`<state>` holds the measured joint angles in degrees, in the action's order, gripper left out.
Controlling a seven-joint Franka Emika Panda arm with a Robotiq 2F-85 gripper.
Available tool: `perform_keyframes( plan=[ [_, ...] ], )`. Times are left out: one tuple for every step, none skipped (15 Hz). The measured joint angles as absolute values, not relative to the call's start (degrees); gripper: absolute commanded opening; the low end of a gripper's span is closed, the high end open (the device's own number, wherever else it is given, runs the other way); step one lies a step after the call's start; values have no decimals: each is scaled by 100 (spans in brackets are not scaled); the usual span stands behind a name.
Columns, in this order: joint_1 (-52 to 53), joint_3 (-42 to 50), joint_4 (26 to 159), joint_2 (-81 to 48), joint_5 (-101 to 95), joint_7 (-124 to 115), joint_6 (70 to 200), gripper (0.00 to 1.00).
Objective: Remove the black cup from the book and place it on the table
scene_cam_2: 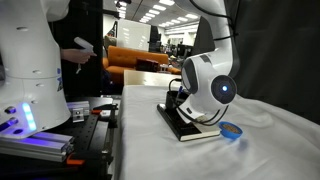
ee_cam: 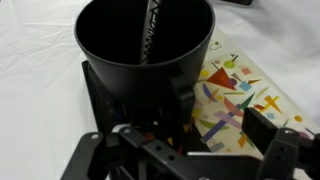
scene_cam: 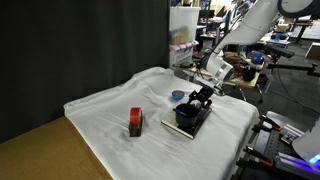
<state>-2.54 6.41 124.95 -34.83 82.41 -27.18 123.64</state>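
Black cup [ee_cam: 145, 45] upright on book [ee_cam: 245, 100], arm angled down toward it, end effector [ee_cam: 220, 112] fingers apart.

A red and black block [scene_cam: 135, 122] stood upright, well apart from a blue round bowl. A black curtain [scene_cam: 70, 45] hung behind them and filled most of the background. In an exterior view, an orange sofa [scene_cam_2: 135, 58] sat far back in an open office under rows of ceiling lights [scene_cam_2: 150, 12]. Close to that camera stood a white machine [scene_cam_2: 25, 70] with small blue lights glowing low on its side.
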Motion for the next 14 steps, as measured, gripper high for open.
perform_keyframes(
  plan=[
    [-254, 641, 12495, -3483, 8241, -2718, 12364, 100],
    [-254, 641, 12495, -3483, 8241, -2718, 12364, 100],
    [-254, 640, 12495, -3483, 8241, -2718, 12364, 100],
    [-254, 638, 12494, -3483, 8241, -2718, 12362, 100],
    [-252, 635, 12493, -3483, 8241, -2718, 12357, 100],
    [-250, 629, 12487, -3483, 8241, -2718, 12347, 100],
    [-246, 620, 12476, -3483, 8241, -2718, 12335, 100],
    [-239, 613, 12463, -3482, 8241, -2718, 12322, 100],
    [-231, 607, 12447, -3482, 8241, -2718, 12310, 100],
    [-219, 603, 12434, -3482, 8241, -2718, 12306, 100],
    [-209, 601, 12425, -3482, 8241, -2718, 12304, 100],
    [-204, 600, 12423, -3482, 8241, -2718, 12300, 100],
    [-203, 600, 12423, -3484, 8241, -2718, 12303, 100],
    [-203, 600, 12424, -3488, 8241, -2718, 12305, 100]
  ],
)
